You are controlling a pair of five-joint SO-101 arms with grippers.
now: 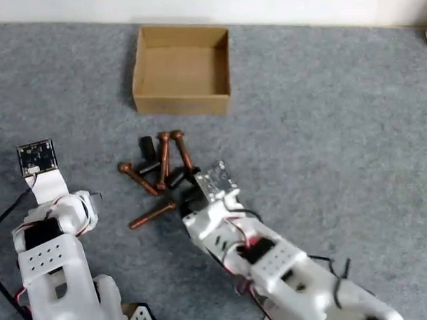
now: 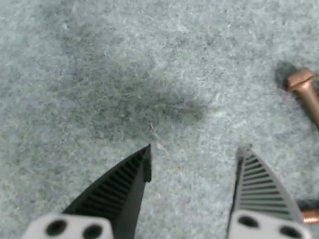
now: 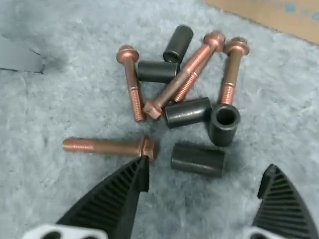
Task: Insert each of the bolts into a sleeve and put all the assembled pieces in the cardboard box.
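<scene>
- Two arms stand on the grey carpet [image 1: 324, 114] in the high view, both on the near side of the cardboard box [image 1: 181, 105], which sits open-topped.
- Copper bolts [image 1: 162, 162] and black sleeves [image 1: 147, 146] lie loose in a heap in front of the box, apart from it.
- The right arm [image 1: 259, 250] meets the side of the heap that faces away from the box. The left arm [image 1: 51, 236] is off to one side, farther from the box.
- In the left wrist view, the left gripper [image 2: 196, 148] is spread wide over bare carpet and holds nothing. One bolt head [image 2: 301, 82] lies at the edge.
- In the right wrist view, the right gripper [image 3: 208, 163] gapes and grasps nothing. A lying sleeve [image 3: 198, 159] is framed between its tips, and a lone bolt [image 3: 107, 146] has its head beside one tip.
- Toward the box edge [image 3: 269, 12], four more bolts cross four sleeves, and one upright sleeve [image 3: 224, 124] shows its bore.
</scene>
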